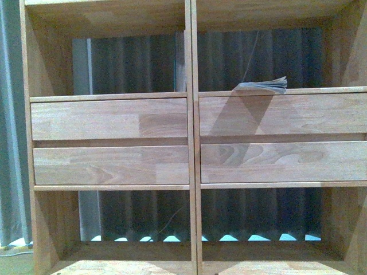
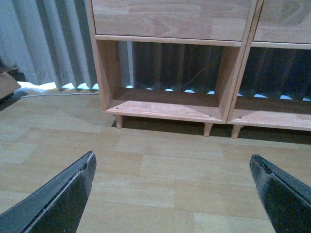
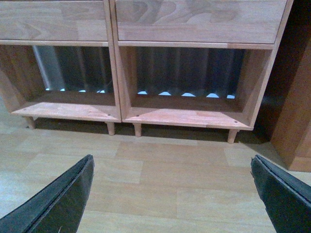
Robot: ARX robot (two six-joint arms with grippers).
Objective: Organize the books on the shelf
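The light-wood shelf (image 1: 192,137) fills the front view, with four plain drawer fronts (image 1: 109,118) between open compartments. One book (image 1: 262,86) lies flat at the front of the upper right compartment, greyish page edges toward me; its cover colour does not show. The thin white-spined paperback stands upright in the upper left compartment, against the centre divider. No arm shows in the front view. My left gripper (image 2: 172,167) is open and empty above the wood floor, facing the shelf's lower left compartment (image 2: 167,99). My right gripper (image 3: 172,167) is open and empty above the floor, facing the lower right compartment (image 3: 187,109).
Grey curtains (image 2: 43,43) hang behind and left of the shelf. A darker wooden piece (image 3: 296,121) stands right of the shelf. A thin cable (image 1: 249,54) hangs behind the upper right compartment. The shelf stands on short round legs (image 3: 137,130) on light plank flooring (image 2: 160,165).
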